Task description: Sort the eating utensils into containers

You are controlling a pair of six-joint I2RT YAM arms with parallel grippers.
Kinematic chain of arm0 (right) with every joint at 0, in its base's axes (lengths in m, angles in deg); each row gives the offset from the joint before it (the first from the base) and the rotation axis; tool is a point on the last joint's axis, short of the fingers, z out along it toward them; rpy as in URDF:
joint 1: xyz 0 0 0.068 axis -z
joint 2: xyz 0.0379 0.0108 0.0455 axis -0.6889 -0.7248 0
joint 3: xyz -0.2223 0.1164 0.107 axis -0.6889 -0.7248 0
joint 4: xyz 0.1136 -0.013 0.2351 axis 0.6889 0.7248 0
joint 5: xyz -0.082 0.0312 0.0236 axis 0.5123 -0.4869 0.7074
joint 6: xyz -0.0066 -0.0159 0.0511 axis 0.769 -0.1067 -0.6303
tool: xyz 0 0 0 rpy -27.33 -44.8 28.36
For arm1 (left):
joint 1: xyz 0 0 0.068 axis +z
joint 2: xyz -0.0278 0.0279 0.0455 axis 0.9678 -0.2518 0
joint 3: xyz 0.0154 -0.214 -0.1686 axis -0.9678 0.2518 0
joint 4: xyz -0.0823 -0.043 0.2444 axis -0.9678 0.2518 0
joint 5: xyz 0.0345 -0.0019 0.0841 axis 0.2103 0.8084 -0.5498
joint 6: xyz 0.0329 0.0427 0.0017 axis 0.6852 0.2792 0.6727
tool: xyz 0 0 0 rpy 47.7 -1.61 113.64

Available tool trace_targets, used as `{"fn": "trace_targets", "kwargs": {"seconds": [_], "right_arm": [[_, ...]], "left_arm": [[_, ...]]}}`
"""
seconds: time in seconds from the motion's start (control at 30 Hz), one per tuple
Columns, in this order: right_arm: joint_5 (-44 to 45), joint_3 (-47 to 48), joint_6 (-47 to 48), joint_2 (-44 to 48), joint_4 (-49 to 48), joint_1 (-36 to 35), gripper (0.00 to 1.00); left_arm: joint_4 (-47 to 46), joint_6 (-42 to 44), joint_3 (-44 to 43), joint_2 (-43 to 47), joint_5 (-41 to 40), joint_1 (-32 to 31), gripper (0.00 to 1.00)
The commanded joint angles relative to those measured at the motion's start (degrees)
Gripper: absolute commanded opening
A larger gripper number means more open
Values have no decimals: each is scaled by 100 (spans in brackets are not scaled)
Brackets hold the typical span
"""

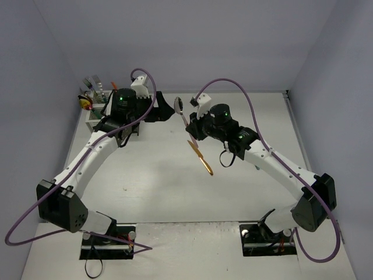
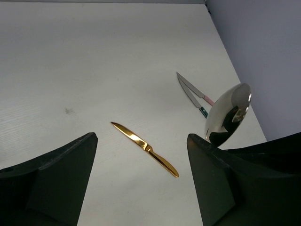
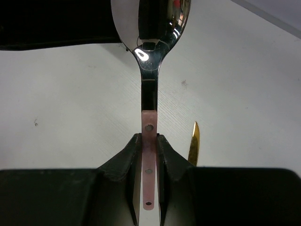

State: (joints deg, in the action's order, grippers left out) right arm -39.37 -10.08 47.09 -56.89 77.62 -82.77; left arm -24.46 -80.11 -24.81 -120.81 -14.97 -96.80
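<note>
The right gripper (image 3: pixel 149 153) pinches the spoon (image 3: pixel 150 33) by its pink handle, the left gripper (image 2: pixel 142 155) gapes empty — move slowly, bringing its fingers around the bowl.

White table (image 1: pixel 175 192), 3 pale bluish-grey walls (image 1: pixel 175 41) around it
</note>
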Motion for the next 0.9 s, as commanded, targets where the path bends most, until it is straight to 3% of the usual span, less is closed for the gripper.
{"fn": "trace_targets", "kwargs": {"seconds": [0.0, 0.33, 0.63, 0.77, 0.87], "right_arm": [[127, 116, 3, 172, -473, -42, 0], [70, 162, -25, -30, -464, -50, 0], [16, 200, -33, -57, -464, -57, 0], [8, 208, -24, -58, -464, -50, 0], [16, 216, -29, -79, -469, -50, 0]], "left_arm": [[-272, 418, -170, 565, -161, 93, 76], [-1374, 139, 38, 523, 970, 92, 77], [-1383, 307, -450, -75, 830, -156, 76], [-1383, 386, -602, -321, 734, -248, 70], [-1387, 424, -700, -428, 688, -324, 59]]}}
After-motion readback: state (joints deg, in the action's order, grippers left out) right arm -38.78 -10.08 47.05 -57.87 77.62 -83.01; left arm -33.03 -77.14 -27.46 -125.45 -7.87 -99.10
